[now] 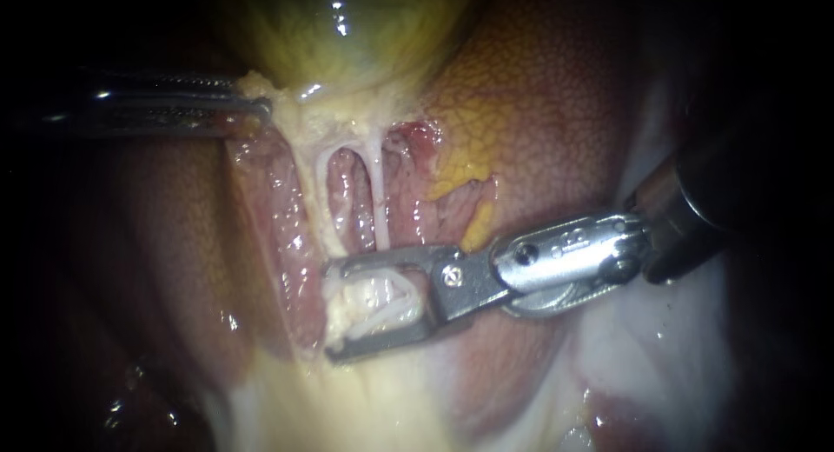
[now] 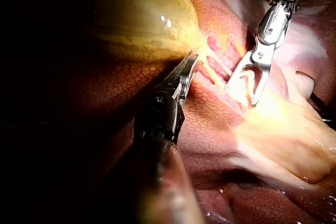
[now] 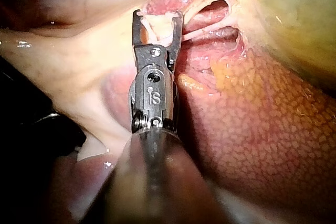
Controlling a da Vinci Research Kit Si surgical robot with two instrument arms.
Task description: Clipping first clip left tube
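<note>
- Liver (image 1: 556,113), red and finely mottled, is forming the bed of the scene. Pale fatty tissue (image 1: 365,400) is spreading over the nearest part of the endoscope view.
- Nearest, my right instrument (image 1: 334,311) is lying almost level, its shaft at the view's right. Its jaws are standing wide apart and pointing toward the view's left. A lump of the pale fatty tissue is sitting in the gap, and nothing is showing both jaws pressing on it.
- Just beyond, the left tube (image 1: 320,191) is meeting the upper jaw near its tip. It is lying on the far side of that jaw, not clearly between the two. Whether it is carrying on behind the jaw is hidden.
- The left tube's long axis is running nearly upright in the endoscope view, from the upper jaw toward the gallbladder's neck, crosswise to the jaws.
- The right tube (image 1: 380,200) is running beside it, apart along its length and joining it in an arch at the far end.
- Farthest, the yellow-green gallbladder (image 1: 365,35) is bulging above the tubes. My left instrument (image 1: 261,107) is gripping the gallbladder at its neck, jaws drawn narrow onto the tissue, just beside the left tube's far end.
</note>
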